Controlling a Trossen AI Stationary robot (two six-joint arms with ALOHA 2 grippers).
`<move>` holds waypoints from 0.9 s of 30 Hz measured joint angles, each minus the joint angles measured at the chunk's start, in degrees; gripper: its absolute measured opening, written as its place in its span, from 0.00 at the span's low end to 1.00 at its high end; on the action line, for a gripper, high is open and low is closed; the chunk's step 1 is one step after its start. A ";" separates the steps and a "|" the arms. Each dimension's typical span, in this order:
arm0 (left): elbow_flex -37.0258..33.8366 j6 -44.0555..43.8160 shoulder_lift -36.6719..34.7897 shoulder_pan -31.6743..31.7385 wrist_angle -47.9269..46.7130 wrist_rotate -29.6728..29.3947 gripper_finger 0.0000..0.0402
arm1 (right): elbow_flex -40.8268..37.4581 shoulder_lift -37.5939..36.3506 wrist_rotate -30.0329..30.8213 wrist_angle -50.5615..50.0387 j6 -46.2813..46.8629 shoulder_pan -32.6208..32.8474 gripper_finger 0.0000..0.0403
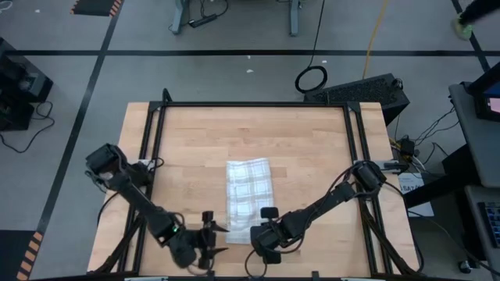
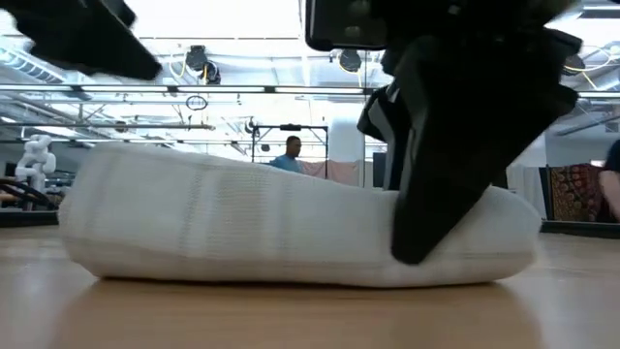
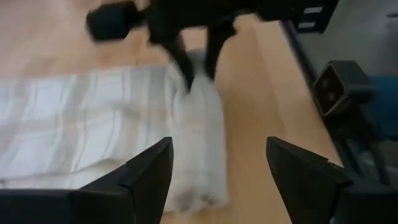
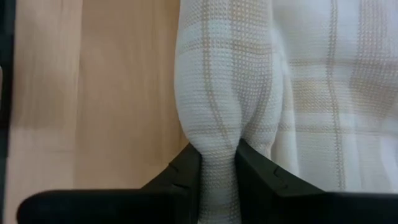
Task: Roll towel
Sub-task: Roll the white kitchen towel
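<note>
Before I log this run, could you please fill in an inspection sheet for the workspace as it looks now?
Surface: wooden table, black frame.
Job's things: towel folded into a long strip, near end rolled into a thick fold.
Clutter: nothing seen on the table.
Grippers: right gripper, jaws pinching the towel's rolled end; left gripper, jaws open, beside that end, not gripping.
Cables: coiled black cable and yellow cable on the floor.
Surroundings: people and equipment beyond the table.
</note>
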 joint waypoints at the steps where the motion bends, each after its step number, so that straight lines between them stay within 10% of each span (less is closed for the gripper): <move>1: 0.02 1.28 0.82 -0.83 1.42 -1.54 0.65 | 0.00 0.00 -0.69 0.36 0.40 -0.33 0.17; 27: 0.39 23.34 15.36 -1.01 13.15 -9.51 0.89 | -0.13 0.09 -7.63 3.84 2.39 -3.59 0.17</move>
